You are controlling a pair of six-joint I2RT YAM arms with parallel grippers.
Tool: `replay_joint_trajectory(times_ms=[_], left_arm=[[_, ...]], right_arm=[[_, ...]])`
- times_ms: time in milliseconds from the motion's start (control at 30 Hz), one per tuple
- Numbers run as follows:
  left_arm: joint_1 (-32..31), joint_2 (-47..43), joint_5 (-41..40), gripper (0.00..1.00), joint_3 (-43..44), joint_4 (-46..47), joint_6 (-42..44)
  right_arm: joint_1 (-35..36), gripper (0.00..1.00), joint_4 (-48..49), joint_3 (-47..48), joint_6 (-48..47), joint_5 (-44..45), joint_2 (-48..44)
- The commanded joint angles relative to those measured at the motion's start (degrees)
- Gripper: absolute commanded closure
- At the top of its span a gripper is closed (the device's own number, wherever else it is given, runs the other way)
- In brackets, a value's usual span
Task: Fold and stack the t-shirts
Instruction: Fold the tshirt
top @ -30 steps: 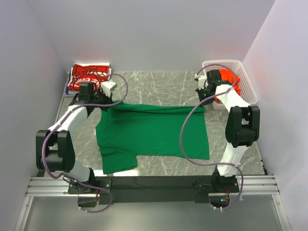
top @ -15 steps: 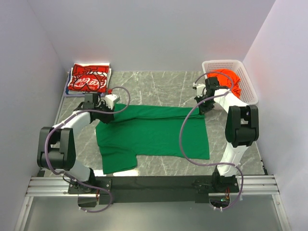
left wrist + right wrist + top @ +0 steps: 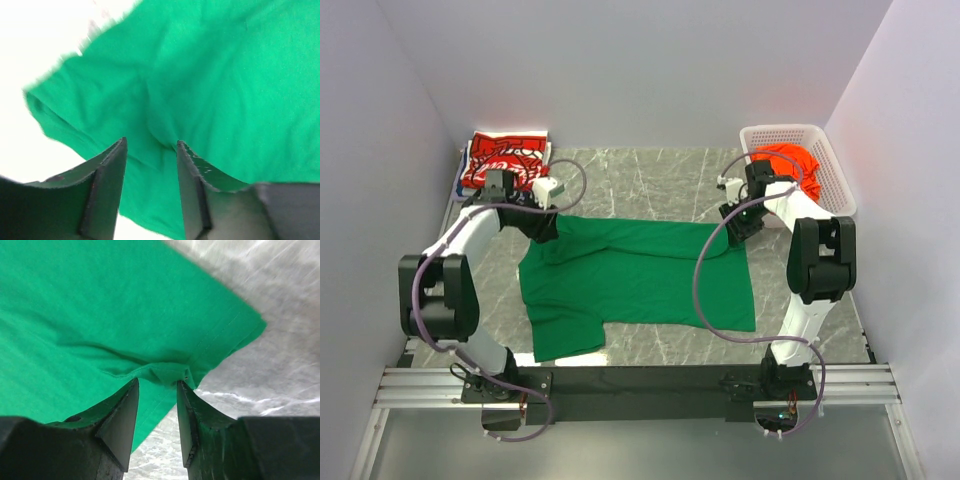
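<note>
The green t-shirt (image 3: 640, 280) lies spread on the marble table, one sleeve toward the near left. My left gripper (image 3: 542, 226) hovers open over the shirt's far left corner; in the left wrist view green cloth (image 3: 225, 75) fills the space under the parted fingers of the gripper (image 3: 151, 145). Over the far right corner my right gripper (image 3: 734, 226) is open too, its tips (image 3: 157, 382) just at a small raised fold of the green cloth (image 3: 100, 300). A folded red t-shirt (image 3: 505, 162) with white print sits at the far left. The orange t-shirt (image 3: 792, 160) is bunched in the basket.
The white mesh basket (image 3: 832, 180) stands at the far right against the wall. Walls close in the table on the left, right and back. A black rail (image 3: 640, 382) with both arm bases runs along the near edge. Bare marble (image 3: 280, 340) shows beside the shirt's corner.
Both grippers came down with the green shirt's far edge, then opened and let it go. The edge now lies on the table. The left gripper has pulled back slightly.
</note>
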Motion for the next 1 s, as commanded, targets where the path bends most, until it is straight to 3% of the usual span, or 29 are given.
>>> replay_joint_trajectory(times_ms=[0,133,300,400,500,533,600,733,867,900,933,967], left_arm=[[-0.1,4.17,4.42,0.46,5.05,-1.04,-0.01],[-0.28,10.06,6.53,0.35,9.8,-1.83,-2.03],[-1.15,15.08,6.8,0.35,12.01,-3.24,-2.39],[-2.29,15.69,6.36,0.4,11.04,-4.12,-0.99],[-3.26,15.7,6.27,0.57,10.16,-5.61,0.42],[-3.44,15.52,6.44,0.7,9.9,-6.14,0.86],[-3.53,14.12,6.88,0.85,8.59,-7.45,2.62],[-4.31,8.24,7.15,0.99,3.84,-10.44,8.76],[-6.95,2.62,5.48,0.98,-2.73,-16.15,19.46],[-7.3,1.73,4.95,0.93,-3.89,-16.6,21.06],[-7.74,0.76,3.73,0.78,-5.99,-17.12,24.12],[-7.75,-1.25,3.37,0.69,-6.79,-17.21,25.46]], right_arm=[[0.13,0.57,-1.32,4.84,0.98,-1.96,-2.5],[0.13,0.6,-3.17,7.91,2.31,-3.01,0.76],[0.13,0.62,-3.61,9.68,3.02,-3.1,2.08],[0.22,0.63,-3.69,10.2,2.93,-2.57,2.17],[0.13,0.64,-3.87,10.56,2.75,-2.22,2.43],[0.05,0.64,-3.96,10.64,2.75,-2.13,2.43],[0.13,0.65,-4.05,10.56,2.75,-1.96,2.34],[0.13,0.67,-4.22,10.12,2.58,-2.04,1.73],[0.13,0.67,-4.48,9.76,2.23,-2.31,1.29],[0.22,0.67,-4.57,9.59,2.14,-2.4,1.29],[0.13,0.67,-4.66,9.5,2.05,-2.4,1.2],[0.22,0.67,-4.75,9.41,1.96,-2.48,1.2]])
